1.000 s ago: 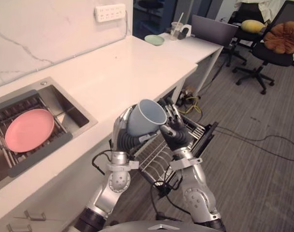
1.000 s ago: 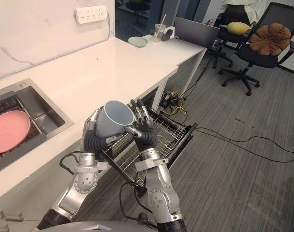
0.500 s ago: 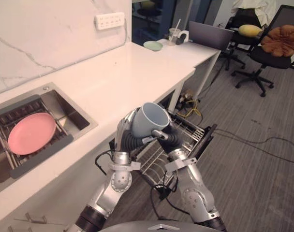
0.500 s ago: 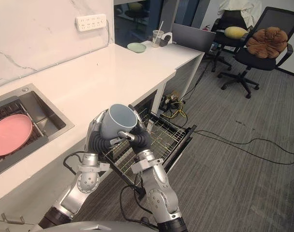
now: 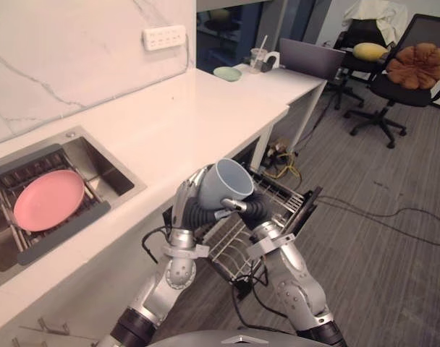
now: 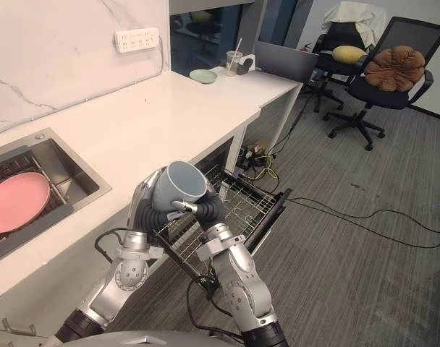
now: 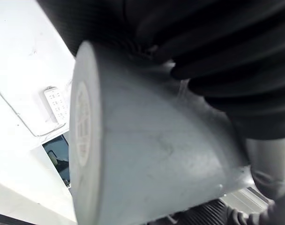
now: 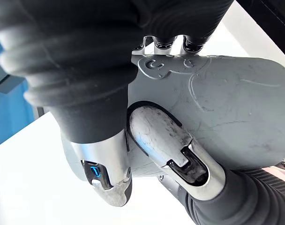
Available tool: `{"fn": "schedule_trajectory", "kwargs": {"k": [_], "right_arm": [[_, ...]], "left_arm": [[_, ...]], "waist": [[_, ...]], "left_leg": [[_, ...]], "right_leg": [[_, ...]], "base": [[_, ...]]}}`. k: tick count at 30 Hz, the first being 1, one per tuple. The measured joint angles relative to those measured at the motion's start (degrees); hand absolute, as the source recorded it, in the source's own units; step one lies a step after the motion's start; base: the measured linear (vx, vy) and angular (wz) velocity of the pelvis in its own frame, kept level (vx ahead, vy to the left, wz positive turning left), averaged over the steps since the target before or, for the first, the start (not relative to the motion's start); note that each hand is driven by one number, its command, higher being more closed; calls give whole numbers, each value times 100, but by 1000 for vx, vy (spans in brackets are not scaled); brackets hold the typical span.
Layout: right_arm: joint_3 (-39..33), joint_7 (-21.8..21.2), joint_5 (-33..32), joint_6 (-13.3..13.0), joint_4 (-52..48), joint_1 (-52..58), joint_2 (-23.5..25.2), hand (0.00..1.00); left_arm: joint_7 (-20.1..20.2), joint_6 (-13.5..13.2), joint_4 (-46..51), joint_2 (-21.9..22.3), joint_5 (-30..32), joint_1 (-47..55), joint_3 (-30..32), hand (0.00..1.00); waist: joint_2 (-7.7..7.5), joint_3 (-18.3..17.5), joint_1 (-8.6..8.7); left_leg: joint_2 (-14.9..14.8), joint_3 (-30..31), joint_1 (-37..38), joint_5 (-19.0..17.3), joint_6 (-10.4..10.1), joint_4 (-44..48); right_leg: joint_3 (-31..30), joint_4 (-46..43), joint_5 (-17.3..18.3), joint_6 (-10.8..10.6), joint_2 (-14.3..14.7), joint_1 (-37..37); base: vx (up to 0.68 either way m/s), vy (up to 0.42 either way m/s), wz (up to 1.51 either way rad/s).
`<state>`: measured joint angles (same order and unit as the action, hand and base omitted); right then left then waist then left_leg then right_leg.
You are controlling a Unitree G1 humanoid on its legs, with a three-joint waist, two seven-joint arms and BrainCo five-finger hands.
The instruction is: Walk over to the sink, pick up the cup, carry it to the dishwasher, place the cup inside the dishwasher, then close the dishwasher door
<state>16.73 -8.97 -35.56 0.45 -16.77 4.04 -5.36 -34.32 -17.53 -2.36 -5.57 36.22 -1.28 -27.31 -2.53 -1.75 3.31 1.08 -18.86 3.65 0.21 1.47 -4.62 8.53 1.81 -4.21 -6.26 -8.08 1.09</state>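
A pale blue-grey cup (image 5: 224, 185) is held tilted in front of me, mouth up and to the right, above the pulled-out wire rack (image 5: 238, 235) of the dishwasher. My left hand (image 5: 189, 201) wraps its fingers round the cup's body from the left. From the other side my right hand (image 5: 255, 207) closes on it, thumb (image 8: 166, 140) pressed to the wall of the cup (image 8: 236, 112). The left wrist view shows the cup's base and side (image 7: 147, 154) close up. The dishwasher door (image 5: 307, 205) hangs open below the counter edge.
The white counter (image 5: 184, 108) runs along my left, with a sink (image 5: 127, 177) holding a pink plate (image 5: 50, 199) on a rack. A green bowl (image 5: 227, 73), a plastic cup with a straw (image 5: 260, 54) and a laptop (image 5: 311, 58) stand farther off. Office chairs (image 5: 415, 69) and floor cables (image 5: 379, 213) lie to the right.
My right hand, held with straight fingers beside the cup a second ago, has closed on it. The cup sits slightly lower over the rack; the camera has shifted.
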Motion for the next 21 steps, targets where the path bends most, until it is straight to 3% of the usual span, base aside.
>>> {"fn": "schedule_trajectory", "kwargs": {"k": [10, 11, 21], "right_arm": [[18, 217, 190, -7, -21, -23, -1, 100], [19, 232, 221, -11, -21, -23, 4, 100], [74, 601, 404, -15, -24, -26, 60, 100]], "left_arm": [[-22, 54, -106, -17, -5, -116, -29, 100], [-24, 68, -106, -16, -8, -116, -32, 0], [104, 105, -112, 3, -410, -116, -207, 0]], "waist": [[-5, -4, 4], [-8, -5, 2], [-63, -59, 2]], "left_leg": [[0, -1, -2, 21, -5, -20], [0, 0, -3, 21, -5, -20], [-1, 3, -52, 34, 1, 10]], "right_leg": [[0, 2, -2, 12, -1, 24], [1, 5, -5, 9, -1, 24], [1, 63, -76, -2, 7, 24]], "base": [[0, 0, 0], [0, 0, 0], [0, 0, 0]]}}
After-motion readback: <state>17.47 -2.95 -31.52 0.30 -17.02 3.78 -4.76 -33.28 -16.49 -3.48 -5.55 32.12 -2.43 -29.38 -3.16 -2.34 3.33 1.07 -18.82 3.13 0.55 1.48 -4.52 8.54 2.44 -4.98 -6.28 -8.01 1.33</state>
